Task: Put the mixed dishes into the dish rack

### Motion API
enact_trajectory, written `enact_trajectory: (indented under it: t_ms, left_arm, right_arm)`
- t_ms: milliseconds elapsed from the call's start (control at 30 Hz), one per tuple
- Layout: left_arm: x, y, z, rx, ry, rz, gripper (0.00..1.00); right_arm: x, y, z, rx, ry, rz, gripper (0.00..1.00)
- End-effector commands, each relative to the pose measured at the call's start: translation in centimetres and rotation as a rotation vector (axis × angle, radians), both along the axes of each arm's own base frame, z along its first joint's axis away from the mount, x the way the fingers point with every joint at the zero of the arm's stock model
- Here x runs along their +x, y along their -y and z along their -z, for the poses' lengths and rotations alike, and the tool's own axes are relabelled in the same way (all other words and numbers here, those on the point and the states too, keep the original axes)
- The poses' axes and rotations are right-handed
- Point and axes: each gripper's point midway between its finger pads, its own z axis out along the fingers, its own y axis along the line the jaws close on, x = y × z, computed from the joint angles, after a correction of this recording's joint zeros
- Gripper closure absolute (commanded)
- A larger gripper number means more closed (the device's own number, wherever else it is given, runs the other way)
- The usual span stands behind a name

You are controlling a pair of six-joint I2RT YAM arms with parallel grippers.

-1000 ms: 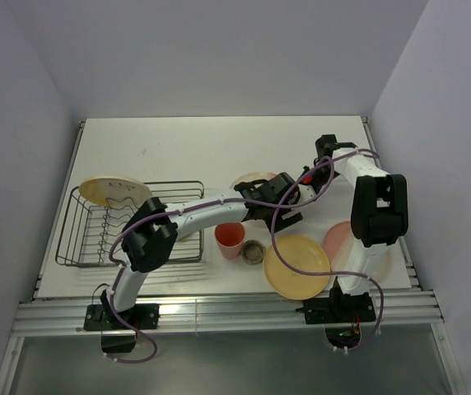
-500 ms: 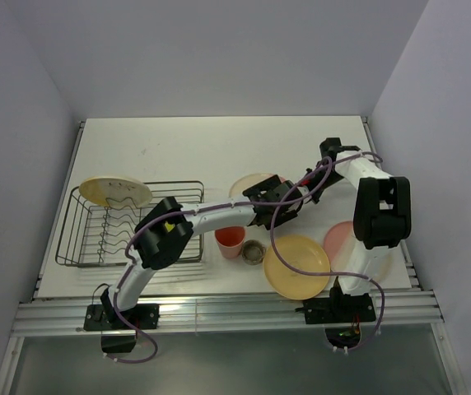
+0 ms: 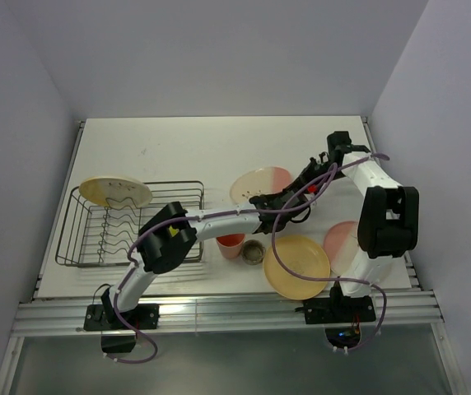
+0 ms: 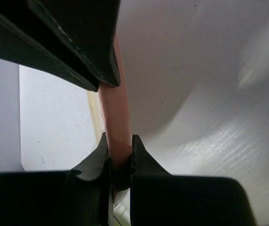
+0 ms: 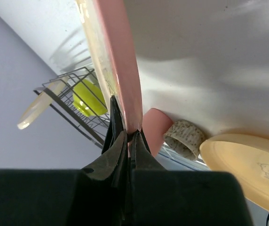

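The cream-and-pink plate (image 3: 260,184) is at mid-table with both grippers on its pink right edge. My left gripper (image 3: 288,200) is shut on the plate's rim (image 4: 119,141), seen edge-on between the jaws. My right gripper (image 3: 301,178) is shut on the same rim (image 5: 125,84) from the far right. The dish rack (image 3: 83,239) stands at the left with a cream plate (image 3: 114,192) leaning on its far end. A yellow-green bowl (image 5: 89,96) lies inside the rack. A pink cup (image 3: 230,243), a tiny grey-brown cup (image 3: 254,252), a yellow-orange plate (image 3: 297,266) and a pink plate (image 3: 340,241) lie near the front.
The left arm stretches across the rack's right end and over the pink cup. The right arm's purple cable loops over the yellow-orange plate. The table's front rail runs along the near edge, and walls close in the left, right and back.
The left gripper moved slightly farther back and closed on the cream-and-pink plate's rim. More of the plate now shows from above. The right arm shifted slightly right, still gripping.
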Motion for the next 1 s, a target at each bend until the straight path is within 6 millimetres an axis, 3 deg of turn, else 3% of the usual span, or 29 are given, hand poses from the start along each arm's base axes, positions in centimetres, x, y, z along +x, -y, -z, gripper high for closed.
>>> enact_trajectory:
  t_ms: [0, 100, 133, 200, 300, 400, 433, 500, 667, 800, 967]
  left_arm:
    - [1.3, 0.5, -0.6, -0.106, -0.032, -0.035, 1.00]
    - [1.0, 0.6, -1.4, -0.130, -0.043, -0.027, 1.00]
    - [0.9, 0.6, -1.6, -0.135, -0.046, -0.024, 1.00]
    - [0.7, 0.6, -2.4, -0.158, -0.051, -0.021, 1.00]
    - [0.9, 0.7, -4.1, -0.225, -0.075, -0.026, 1.00]
    - [1.5, 0.8, -6.7, -0.318, -0.094, -0.043, 1.00]
    - [2.0, 0.8, -8.5, -0.372, -0.088, -0.054, 1.00]
    - [2.1, 0.9, -10.1, -0.428, -0.106, -0.050, 1.00]
    - [3.2, 0.3, -16.2, -0.615, -0.097, -0.082, 1.00]
    - [4.5, -1.2, -21.5, -0.793, -0.088, -0.115, 1.00]
    - [5.0, -3.0, -27.8, -0.987, -0.081, -0.119, 1.00]
  right_arm:
    - [-1.0, 0.7, -1.4, -0.001, -0.006, 0.006, 1.00]
    - [0.3, 1.1, -3.2, 0.015, 0.079, 0.035, 0.87]
    - [0.8, 1.6, -3.9, 0.004, 0.109, 0.044, 0.70]
    - [1.8, 2.0, -6.0, -0.011, 0.189, 0.043, 0.48]
    - [2.8, 2.8, -8.9, -0.028, 0.279, 0.058, 0.40]
    - [3.1, 3.5, -10.8, -0.056, 0.338, 0.079, 0.37]
    - [3.1, 3.7, -11.6, -0.065, 0.362, 0.084, 0.37]
    - [3.0, 3.9, -12.2, -0.067, 0.381, 0.094, 0.37]
    - [2.7, 5.2, -13.5, -0.078, 0.417, 0.149, 0.38]
    - [1.9, 6.2, -11.9, -0.084, 0.383, 0.194, 0.39]
    - [0.6, 5.9, -8.9, -0.041, 0.316, 0.207, 0.39]
